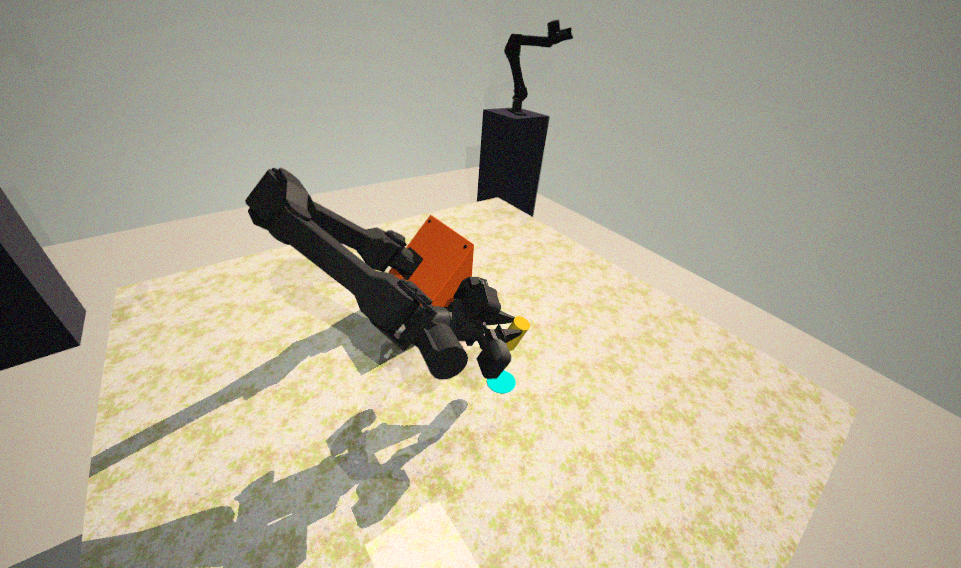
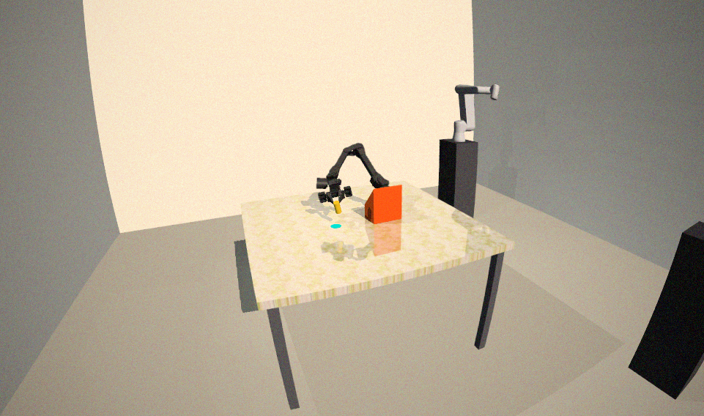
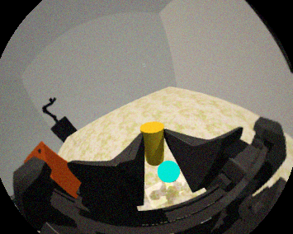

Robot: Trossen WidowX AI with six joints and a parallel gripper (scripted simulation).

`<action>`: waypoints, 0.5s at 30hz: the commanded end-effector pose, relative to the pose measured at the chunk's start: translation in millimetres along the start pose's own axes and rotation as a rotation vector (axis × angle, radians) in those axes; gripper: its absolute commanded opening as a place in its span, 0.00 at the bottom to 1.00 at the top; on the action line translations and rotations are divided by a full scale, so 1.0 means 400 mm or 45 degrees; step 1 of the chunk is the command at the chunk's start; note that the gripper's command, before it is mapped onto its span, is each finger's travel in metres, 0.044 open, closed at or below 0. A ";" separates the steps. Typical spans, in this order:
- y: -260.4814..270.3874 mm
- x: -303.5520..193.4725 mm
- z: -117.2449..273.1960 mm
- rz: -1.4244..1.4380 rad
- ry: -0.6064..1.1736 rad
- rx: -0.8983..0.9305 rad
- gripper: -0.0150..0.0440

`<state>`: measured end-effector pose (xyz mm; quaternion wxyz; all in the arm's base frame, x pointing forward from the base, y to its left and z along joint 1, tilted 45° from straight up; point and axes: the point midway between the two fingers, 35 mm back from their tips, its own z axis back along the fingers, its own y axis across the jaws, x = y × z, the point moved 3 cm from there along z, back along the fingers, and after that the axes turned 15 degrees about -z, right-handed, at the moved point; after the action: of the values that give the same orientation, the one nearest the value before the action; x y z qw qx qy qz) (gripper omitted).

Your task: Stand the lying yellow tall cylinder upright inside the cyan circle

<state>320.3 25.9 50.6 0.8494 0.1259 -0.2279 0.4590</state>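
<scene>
The yellow tall cylinder is held near its upper end, steeply raised with a slight tilt. My gripper is shut on it, one finger on each side. The cylinder seems to hang above the table, but its exact height is hard to tell. The flat cyan circle lies bare on the table. In the exterior view it is in front of and below the cylinder. In the wrist view it shows just beyond the cylinder's lower end, to the right.
An orange block with a sloped side stands near the arm, right of the gripper in the exterior view. The patterned table carries it. Other arms stand on dark pedestals beyond the table.
</scene>
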 end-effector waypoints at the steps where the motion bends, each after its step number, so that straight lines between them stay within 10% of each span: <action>1: 0.003 0.002 0.011 0.029 -0.050 -0.010 0.43; 15: 0.003 0.000 0.032 0.094 -0.176 -0.036 0.43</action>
<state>317.9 21.6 57.7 0.8250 0.1362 -0.2807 0.4711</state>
